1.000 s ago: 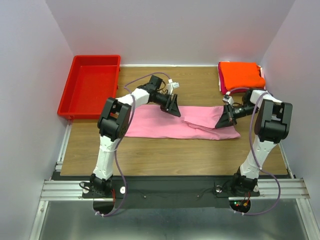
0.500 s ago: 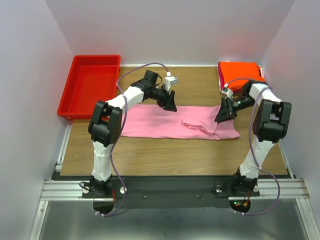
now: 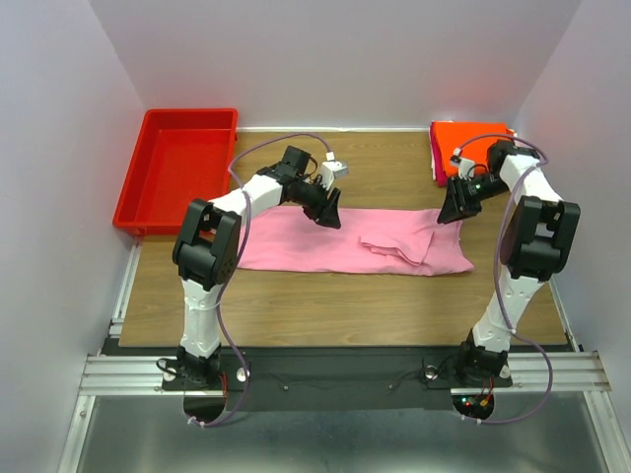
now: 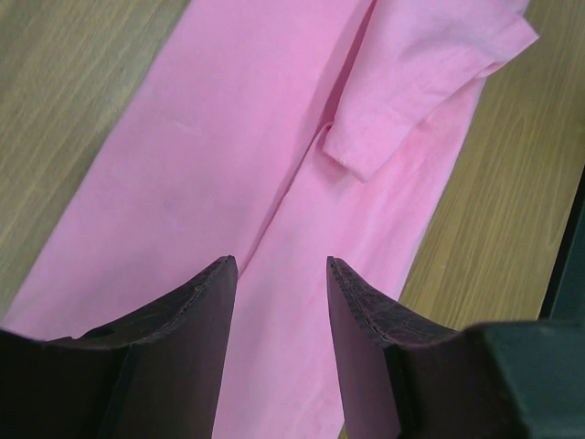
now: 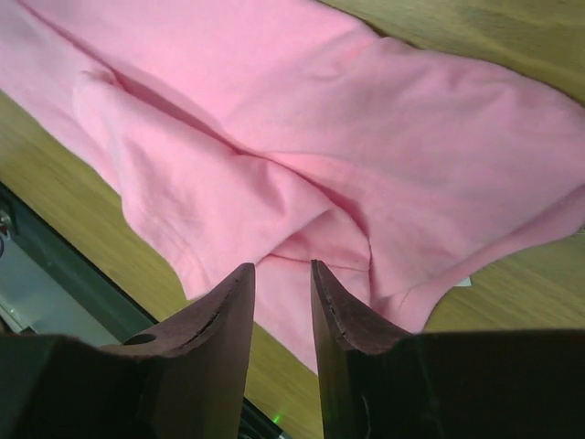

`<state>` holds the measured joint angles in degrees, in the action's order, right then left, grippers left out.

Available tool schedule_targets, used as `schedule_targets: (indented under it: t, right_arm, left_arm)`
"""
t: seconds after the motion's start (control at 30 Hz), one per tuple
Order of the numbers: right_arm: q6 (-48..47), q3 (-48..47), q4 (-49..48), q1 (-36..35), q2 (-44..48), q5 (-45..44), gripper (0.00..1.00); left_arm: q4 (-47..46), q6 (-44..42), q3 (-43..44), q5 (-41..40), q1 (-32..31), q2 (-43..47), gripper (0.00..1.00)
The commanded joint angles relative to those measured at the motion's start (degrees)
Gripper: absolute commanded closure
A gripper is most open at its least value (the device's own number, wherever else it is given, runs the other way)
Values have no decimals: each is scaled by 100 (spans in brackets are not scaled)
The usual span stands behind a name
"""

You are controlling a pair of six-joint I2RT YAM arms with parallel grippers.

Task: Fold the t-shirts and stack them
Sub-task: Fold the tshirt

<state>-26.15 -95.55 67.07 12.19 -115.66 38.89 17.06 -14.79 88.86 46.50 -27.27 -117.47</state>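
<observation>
Both arms have lifted back off the pink shirt (image 3: 340, 241) since a second ago: the right pincer (image 3: 455, 208), which was down on the shirt's right end, now hangs above the table's (image 3: 296, 305) far right part, just in front of the orange shirt (image 3: 471, 148), and the left pincer (image 3: 329, 212) has drawn up at the shirt's far edge, left of middle.

Largest on the table is the pink shirt, lying flat as a long band across the middle, folded lengthwise, with a sleeve flap doubled over on its right half. No pincer touches it.

Next is the red tray (image 3: 177, 169) at the far left corner, off the table's wooden top edge; nothing lies in it as far as the top view shows.

The orange shirt sits folded at the far right corner, on top of a darker pink-red shirt (image 3: 434, 158), of which only a thin edge shows along its left side.

The left pincer's fingers (image 4: 196, 311) stand apart with a clear gap and hold nothing; through the gap the pink cloth shows below. The right pincer's fingers (image 5: 224, 315) are parted by a narrower gap, also empty, and hover over the folded sleeve.
</observation>
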Motion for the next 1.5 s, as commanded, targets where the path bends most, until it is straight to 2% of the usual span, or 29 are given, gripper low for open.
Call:
schedule_targets:
  t: [0.0, 0.13, 0.9, 1.03, 1.13, 1.17, 1.2, 1.3, 1.47]
  right_arm:
    - [285, -157, -361, -93, -193, -278, 62]
    - [383, -157, -387, -172, -343, -242, 57]
    - [260, 124, -695, -507, -660, -673, 57]
    - [225, 142, -669, -507, -625, -673, 67]
    - [207, 133, -660, -498, -537, -716, 84]
    - [207, 124, -643, -507, -485, -725, 95]
    - [198, 124, -642, -507, -432, -743, 99]
    - [198, 89, -642, -498, -247, -830, 99]
    - [198, 36, -686, -489, 16, -927, 99]
  left_arm:
    - [166, -235, -141, -106, 2, 330, 45]
    - [192, -288, -202, -194, 20, 295, 45]
    - [201, -332, -536, -572, 81, 67, 45]
    - [227, -349, -528, -616, 81, 14, 45]
    - [297, -367, -528, -695, 99, -48, 49]
    - [324, -358, -536, -721, 107, -100, 53]
    - [350, -376, -545, -774, 116, -118, 55]
    - [395, -402, -598, -853, 116, -136, 62]
    - [430, -429, -642, -993, 116, -197, 68]
